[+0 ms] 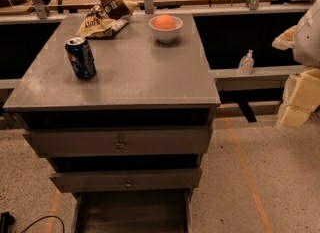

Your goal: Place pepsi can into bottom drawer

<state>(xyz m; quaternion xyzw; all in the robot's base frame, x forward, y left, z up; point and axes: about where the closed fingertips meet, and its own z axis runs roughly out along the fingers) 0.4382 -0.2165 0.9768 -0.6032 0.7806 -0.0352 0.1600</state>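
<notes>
One pepsi can stands upright on the grey counter, close to its left edge and roughly midway between the near and far sides, well apart from everything else there. Its silver top faces up and its logo is turned toward the near left.

Beyond the can, at the counter's far edge, lies a crumpled brown and yellow snack bag. Just right of the bag sits a white bowl holding an orange.

Beneath the counter, the bottom drawer is pulled out toward the near side, its dark floor in view. Above it, the two upper drawers show grey fronts with small round knobs, each with a dark gap over it.

At the right edge of the scene hangs the robot's tool, pale and yellowish, past the counter's right side and far from both the can and the open drawer. It is open, and the can is not in its hold.

Between the counter and the tool, a small clear bottle stands on a low ledge. An orange line runs along the speckled floor to the right, and a black cable curls at the near left.
</notes>
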